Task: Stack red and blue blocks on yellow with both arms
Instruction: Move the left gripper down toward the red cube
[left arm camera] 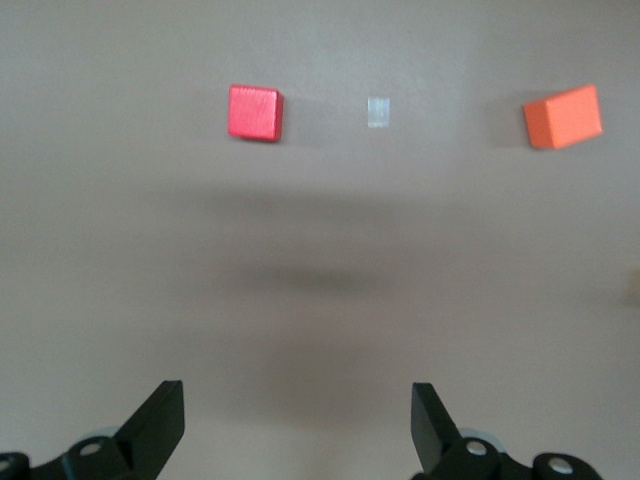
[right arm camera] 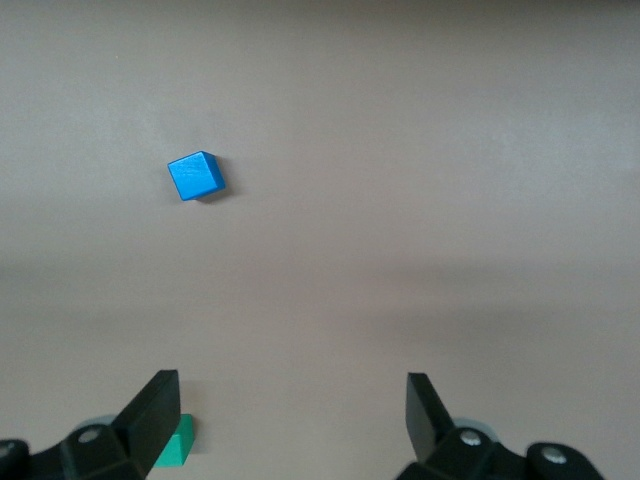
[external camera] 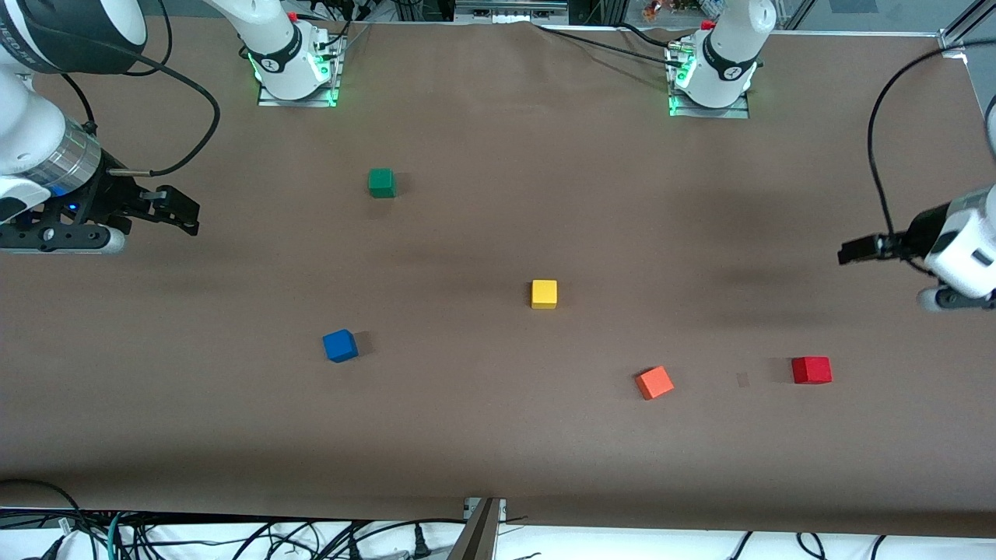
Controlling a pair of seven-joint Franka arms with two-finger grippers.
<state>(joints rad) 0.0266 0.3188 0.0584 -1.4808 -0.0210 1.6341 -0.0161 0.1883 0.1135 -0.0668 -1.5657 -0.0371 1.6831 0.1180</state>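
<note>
Front view: five small matte cubes are spread singly over the brown counter, none stacked. The yellow matte cube is set near the counter's middle. The bright blue matte cube is placed nearer the camera-side edge and toward the right arm's end; the deep red matte cube is found close to the left arm's end, also toward the camera-side edge. An orange cube is seen between red and yellow, and a green cube toward the base-side edge.

The right hand is held in the air at its own end of the counter, its fingers spread wide and empty. The left hand is held likewise at its end, fingers parted, nothing gripped.

No step is judged done; the first pick is in hand. Next, one hand is to be brought down over its nearby block, red or blue, fingers squared to the faces.
</note>
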